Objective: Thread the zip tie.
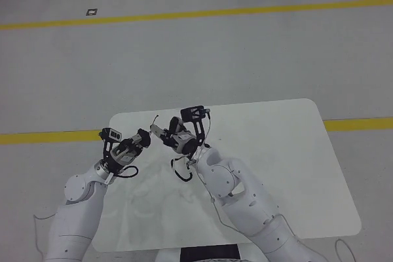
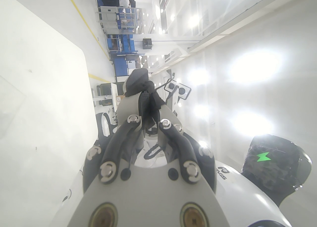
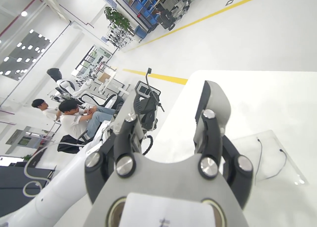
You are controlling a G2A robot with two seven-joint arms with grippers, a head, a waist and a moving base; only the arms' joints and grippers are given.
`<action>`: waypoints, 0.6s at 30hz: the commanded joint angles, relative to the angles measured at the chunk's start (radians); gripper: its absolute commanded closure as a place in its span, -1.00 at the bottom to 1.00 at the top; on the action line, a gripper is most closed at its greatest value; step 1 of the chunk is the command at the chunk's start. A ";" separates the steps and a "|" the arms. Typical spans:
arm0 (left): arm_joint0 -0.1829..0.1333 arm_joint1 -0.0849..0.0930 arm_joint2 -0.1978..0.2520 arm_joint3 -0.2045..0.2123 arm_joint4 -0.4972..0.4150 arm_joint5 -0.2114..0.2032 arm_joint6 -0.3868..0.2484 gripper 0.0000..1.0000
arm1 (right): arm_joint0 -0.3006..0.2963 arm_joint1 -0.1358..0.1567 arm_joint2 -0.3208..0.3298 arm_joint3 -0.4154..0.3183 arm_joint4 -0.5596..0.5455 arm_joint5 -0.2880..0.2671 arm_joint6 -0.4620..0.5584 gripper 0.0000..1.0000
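Note:
A black zip tie (image 3: 148,82) stands upright out of my left gripper (image 3: 148,110), its small head at the top end. My left gripper (image 2: 142,82) is shut on the tie's lower part, held above the table's far left corner. In the top view the left gripper (image 1: 144,137) and right gripper (image 1: 162,133) sit close together, tips facing each other. My right gripper (image 3: 171,92) is open, and the zip tie shows in the gap between its fingers (image 3: 210,99), a little beyond them.
The white table (image 1: 275,157) stretches to the right and toward the robot. A clear plastic sheet (image 3: 272,144) lies on it near the right arm, with two spare thin black ties (image 3: 260,156) on it. The table's edges and rounded corner are close to both grippers.

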 commanded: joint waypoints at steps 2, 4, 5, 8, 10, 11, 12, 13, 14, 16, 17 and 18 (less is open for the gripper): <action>0.000 0.000 0.000 0.000 0.000 0.000 0.000 1.00 | 0.000 0.000 0.000 0.000 0.000 -0.001 0.000 -1.00; 0.000 0.000 0.000 0.000 0.000 0.000 0.000 1.00 | 0.000 0.000 0.000 0.000 0.000 -0.001 0.000 -1.00; 0.000 0.000 0.001 0.000 -0.003 0.004 0.006 1.00 | 0.000 0.000 0.000 0.000 0.000 -0.001 0.000 -1.00; -0.012 -0.001 -0.002 0.010 -0.064 0.088 0.052 1.00 | 0.000 0.003 -0.001 -0.001 -0.033 -0.009 -0.008 -1.00; -0.014 0.001 -0.012 0.022 -0.145 0.186 0.054 1.00 | 0.003 0.013 -0.010 0.001 -0.164 -0.030 -0.024 -1.00; -0.017 0.004 -0.022 0.025 -0.167 0.240 0.048 1.00 | -0.002 0.016 -0.014 0.000 -0.210 -0.041 -0.035 -1.00; -0.018 0.007 -0.035 0.031 -0.196 0.298 0.041 1.00 | -0.006 0.021 -0.017 -0.002 -0.264 -0.053 -0.049 -1.00; -0.018 0.011 -0.043 0.039 -0.205 0.352 0.038 1.00 | -0.007 0.025 -0.021 -0.001 -0.311 -0.062 -0.057 -1.00; -0.021 0.015 -0.053 0.041 -0.203 0.393 0.033 1.00 | -0.010 0.028 -0.025 -0.001 -0.343 -0.073 -0.068 -1.00; -0.022 0.022 -0.066 0.056 -0.210 0.471 0.030 1.00 | -0.011 0.033 -0.031 0.000 -0.407 -0.084 -0.093 -1.00; -0.026 0.024 -0.070 0.059 -0.215 0.505 0.028 1.00 | -0.006 0.035 -0.037 0.002 -0.448 -0.091 -0.110 -1.00; -0.028 0.026 -0.074 0.064 -0.225 0.523 0.028 1.00 | -0.005 0.037 -0.042 0.007 -0.482 -0.094 -0.136 -1.00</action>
